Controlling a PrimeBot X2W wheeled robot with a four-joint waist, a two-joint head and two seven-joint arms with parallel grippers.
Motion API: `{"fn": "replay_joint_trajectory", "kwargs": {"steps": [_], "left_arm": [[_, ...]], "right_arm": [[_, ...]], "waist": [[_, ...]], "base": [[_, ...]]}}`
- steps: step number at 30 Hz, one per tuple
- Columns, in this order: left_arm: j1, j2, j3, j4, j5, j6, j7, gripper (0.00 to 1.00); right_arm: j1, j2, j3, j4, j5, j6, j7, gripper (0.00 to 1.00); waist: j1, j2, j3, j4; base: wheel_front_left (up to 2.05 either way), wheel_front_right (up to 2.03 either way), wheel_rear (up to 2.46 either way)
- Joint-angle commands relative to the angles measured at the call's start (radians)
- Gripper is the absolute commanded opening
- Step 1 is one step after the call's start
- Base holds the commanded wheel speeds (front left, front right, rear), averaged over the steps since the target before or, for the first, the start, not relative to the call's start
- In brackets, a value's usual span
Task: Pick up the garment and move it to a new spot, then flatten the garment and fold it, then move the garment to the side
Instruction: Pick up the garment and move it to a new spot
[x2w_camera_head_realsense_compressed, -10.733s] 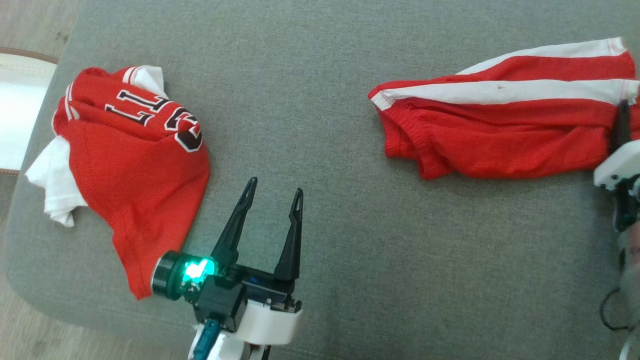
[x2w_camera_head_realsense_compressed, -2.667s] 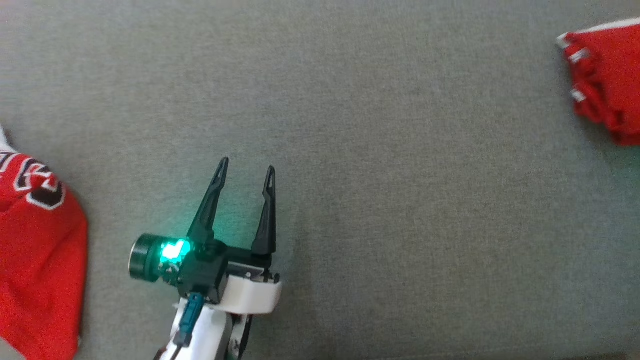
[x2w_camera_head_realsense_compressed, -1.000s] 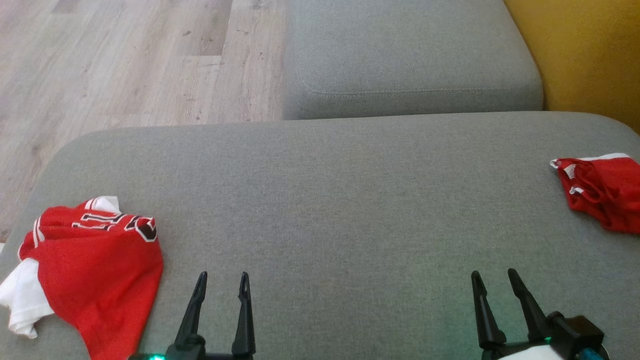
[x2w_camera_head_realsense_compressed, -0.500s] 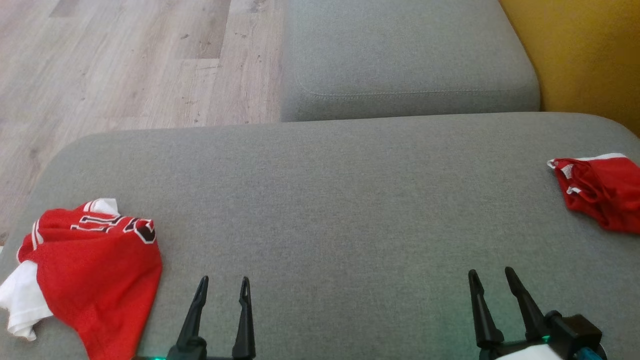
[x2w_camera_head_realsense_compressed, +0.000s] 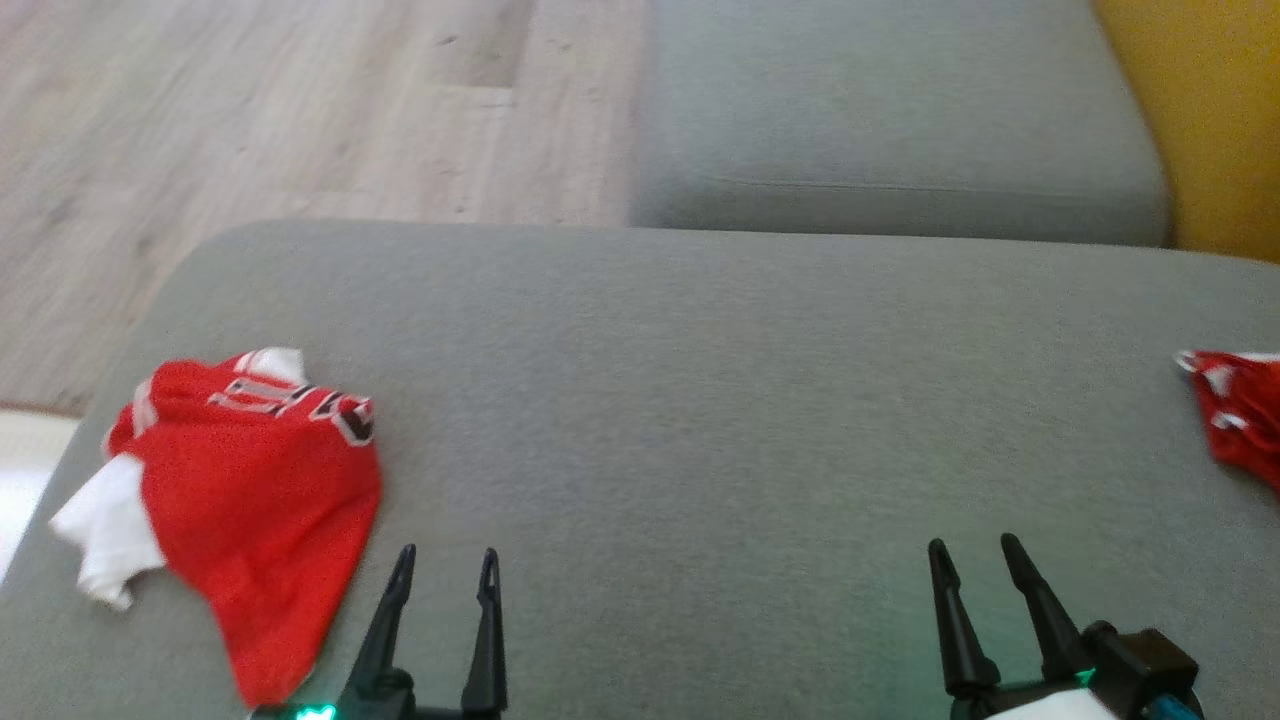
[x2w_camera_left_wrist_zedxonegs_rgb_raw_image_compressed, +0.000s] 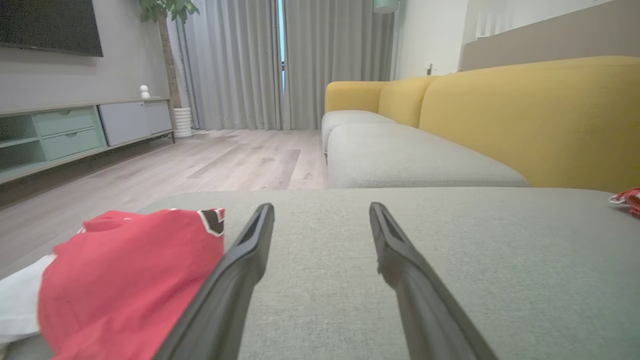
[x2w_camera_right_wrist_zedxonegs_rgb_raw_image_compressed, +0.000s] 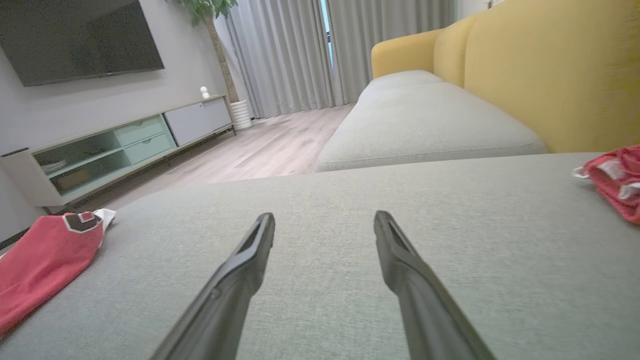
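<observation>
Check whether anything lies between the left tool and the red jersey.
Nothing visible does. The left tool, open, hangs just to the right of the garment, which lies crumpled at the left end of the grey cushion, with bare fabric between them. The other red cloth lies far to the right.

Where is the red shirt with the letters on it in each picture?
Head view: the red shirt lies at the lower left, on the grey cushion.
Left wrist view: the red shirt is in the lower left corner.
Right wrist view: the red shirt is low at the left edge.
Shared landmark: the yellow sofa back, at the upper right each time.
</observation>
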Motion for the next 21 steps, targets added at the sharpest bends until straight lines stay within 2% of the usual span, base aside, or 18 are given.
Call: {"fn": "replay_joint_trajectory", "kwargs": {"steps": [1, 3, 11, 15, 21], "left_arm": [[-0.061, -0.004, 0.043, -0.032, 0.012, -0.002, -0.005, 1.0], [-0.065, -0.003, 0.059, -0.04, 0.022, -0.004, -0.005, 1.0], [-0.062, 0.014, 0.127, -0.056, 0.03, -0.004, -0.005, 1.0], [-0.064, 0.019, 0.16, -0.067, 0.03, -0.003, -0.005, 1.0], [-0.067, 0.024, 0.206, -0.089, 0.034, 0.0, -0.005, 1.0]], "right_arm": [[-0.034, -0.006, 0.026, -0.037, 0.005, -0.001, -0.011, 1.0], [-0.041, -0.006, 0.04, -0.039, 0.009, -0.001, -0.011, 1.0], [-0.078, -0.006, 0.072, -0.036, 0.022, -0.001, -0.011, 1.0], [-0.079, -0.006, 0.08, -0.032, 0.021, -0.001, -0.011, 1.0], [-0.074, -0.006, 0.073, -0.033, -0.003, -0.001, -0.011, 1.0]], "waist": [[0.0, 0.0, 0.017, 0.06], [0.0, 0.0, 0.031, 0.132], [0.0, 0.0, 0.048, 0.291], [0.0, 0.0, 0.054, 0.338], [0.0, 0.0, 0.078, 0.354]], "base": [[0.0, 0.0, 0.0], [0.0, 0.0, 0.0], [0.0, 0.0, 0.0], [0.0, 0.0, 0.0], [0.0, 0.0, 0.0]]}}
